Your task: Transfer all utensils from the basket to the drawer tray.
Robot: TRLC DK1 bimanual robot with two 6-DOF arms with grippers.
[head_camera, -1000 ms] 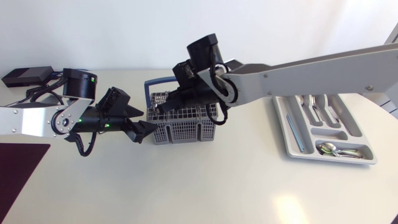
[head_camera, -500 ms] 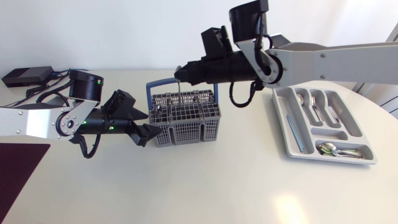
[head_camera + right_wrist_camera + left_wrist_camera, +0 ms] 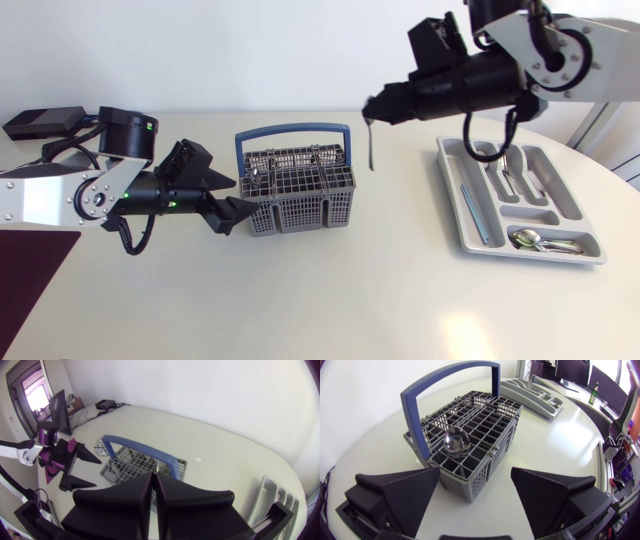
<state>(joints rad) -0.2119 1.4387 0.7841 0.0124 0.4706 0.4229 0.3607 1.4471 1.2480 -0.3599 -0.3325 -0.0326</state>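
Head view, upper centre-right: right gripper (image 3: pixel 374 104) clamped on a thin utensil (image 3: pixel 371 140). Its long axis is vertical, free end pointing down, in the air between basket (image 3: pixel 297 190) and drawer tray (image 3: pixel 560 190). Centre-left: left gripper (image 3: pixel 234 198), fingers spread, at the basket's left corner. A spoon (image 3: pixel 456 440) stands in the basket, bowl up.

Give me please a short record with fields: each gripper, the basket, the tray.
left gripper: open, empty, beside the basket
right gripper: shut on a thin utensil, which hangs in the air between basket and tray
basket: one spoon stands in it, bowl up
tray: cutlery in several compartments
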